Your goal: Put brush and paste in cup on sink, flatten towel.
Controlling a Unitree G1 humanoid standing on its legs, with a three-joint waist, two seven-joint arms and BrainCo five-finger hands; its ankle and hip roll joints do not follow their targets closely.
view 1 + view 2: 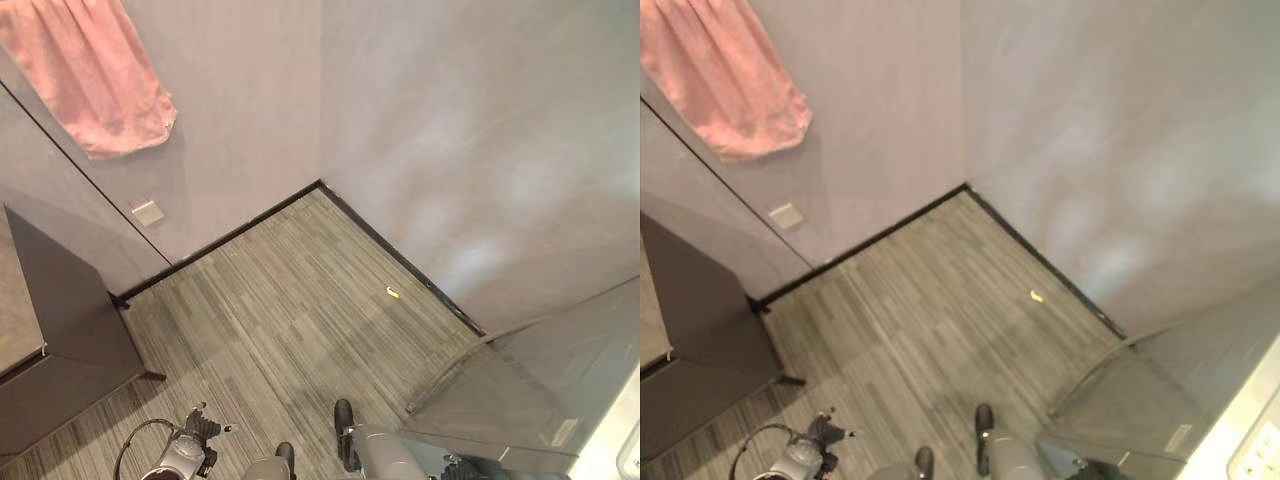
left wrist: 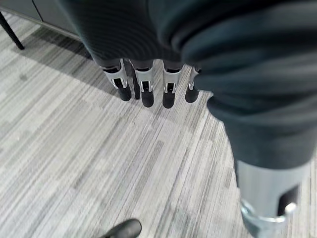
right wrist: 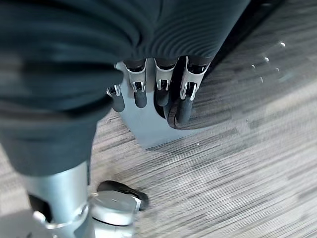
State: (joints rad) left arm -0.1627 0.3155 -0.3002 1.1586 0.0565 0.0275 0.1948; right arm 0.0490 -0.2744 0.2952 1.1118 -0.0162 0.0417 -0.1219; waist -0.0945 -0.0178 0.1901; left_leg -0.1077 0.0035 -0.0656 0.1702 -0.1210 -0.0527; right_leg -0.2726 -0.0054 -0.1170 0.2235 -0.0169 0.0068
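While hanging bunched and crooked on the far left wall, pink cloth towel point(image 1: 95, 75) awaiting flattening; left hand point(image 2: 143, 84) and right hand point(image 3: 158, 94) dangling low over grey striped floor point(image 1: 290, 300), fingers relaxed, holding nothing.

The pink towel point(image 1: 95, 75) hangs against the grey wall at the upper left of the head views, well above the floor. Its cloth falls in soft folds, bunched rather than flat, with a rounded lower hem
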